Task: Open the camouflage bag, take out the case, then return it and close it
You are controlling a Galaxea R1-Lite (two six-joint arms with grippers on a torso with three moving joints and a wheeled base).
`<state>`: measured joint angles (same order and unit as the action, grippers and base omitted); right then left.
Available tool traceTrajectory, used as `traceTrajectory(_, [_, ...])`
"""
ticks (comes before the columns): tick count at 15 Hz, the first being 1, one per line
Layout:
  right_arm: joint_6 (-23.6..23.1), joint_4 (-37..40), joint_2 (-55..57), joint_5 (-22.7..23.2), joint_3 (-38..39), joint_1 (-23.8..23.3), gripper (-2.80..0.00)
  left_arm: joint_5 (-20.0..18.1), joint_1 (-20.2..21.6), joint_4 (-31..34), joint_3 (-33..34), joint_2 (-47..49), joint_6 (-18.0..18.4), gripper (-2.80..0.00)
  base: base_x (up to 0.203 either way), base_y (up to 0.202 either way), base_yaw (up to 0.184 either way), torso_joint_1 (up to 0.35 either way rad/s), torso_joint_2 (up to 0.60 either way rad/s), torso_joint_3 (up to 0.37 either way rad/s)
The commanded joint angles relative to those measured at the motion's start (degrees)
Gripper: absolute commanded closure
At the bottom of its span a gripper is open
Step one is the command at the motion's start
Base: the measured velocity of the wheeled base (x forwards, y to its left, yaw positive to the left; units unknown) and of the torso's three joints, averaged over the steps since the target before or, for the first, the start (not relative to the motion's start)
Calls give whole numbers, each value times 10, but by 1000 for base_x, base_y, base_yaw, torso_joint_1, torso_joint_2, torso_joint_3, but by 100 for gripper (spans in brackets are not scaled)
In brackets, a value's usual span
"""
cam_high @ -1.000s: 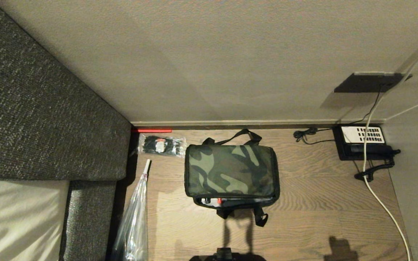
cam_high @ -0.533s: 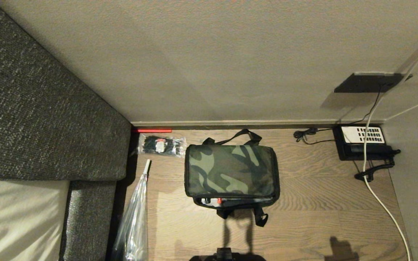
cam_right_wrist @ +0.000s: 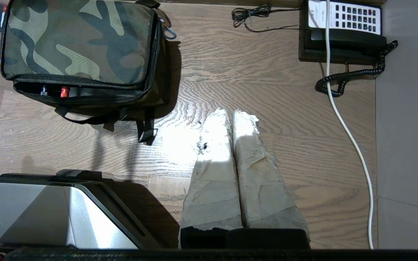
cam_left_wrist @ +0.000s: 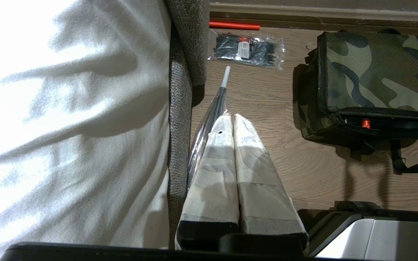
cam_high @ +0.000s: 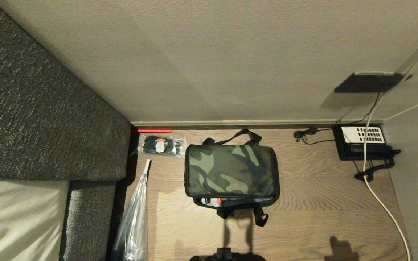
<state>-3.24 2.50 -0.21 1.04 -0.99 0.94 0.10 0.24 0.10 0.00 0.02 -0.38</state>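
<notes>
The camouflage bag [cam_high: 231, 169] sits on the wood floor near the wall, its green camouflage lid down and black straps trailing at front and back. A dark slit with a small red dot [cam_right_wrist: 64, 91] shows along its near edge; the case itself is hidden. My left gripper [cam_left_wrist: 232, 116] hangs shut and empty over the floor to the left of the camouflage bag [cam_left_wrist: 376, 72], beside the sofa. My right gripper [cam_right_wrist: 231, 112] is shut and empty above bare floor to the right of the camouflage bag [cam_right_wrist: 78, 41]. Neither gripper shows in the head view.
A grey sofa [cam_high: 42, 119] with a pale cushion [cam_high: 16, 217] fills the left. A clear plastic-wrapped rod [cam_high: 136, 214] and a packet of black cable ties [cam_high: 162, 145] lie beside it. A black desk telephone [cam_high: 363, 143] with a white cable [cam_high: 379, 201] sits at the right.
</notes>
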Motion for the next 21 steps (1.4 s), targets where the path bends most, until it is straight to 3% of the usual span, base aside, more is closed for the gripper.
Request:
traceTrajectory(1, [-1, 0, 0, 0, 0, 0, 0, 1, 1, 0, 1, -1, 4, 0, 0, 0, 0, 0, 0, 0])
traceTrajectory(9, [0, 0, 0, 0, 0, 0, 0, 2, 1, -1, 2, -1, -5, 0, 0, 0, 0, 1, 2, 21])
traceTrajectory(21, [-1, 0, 1, 0, 0, 0, 0, 2, 0, -1, 2, -1, -7, 0, 0, 0, 0, 3, 2, 198])
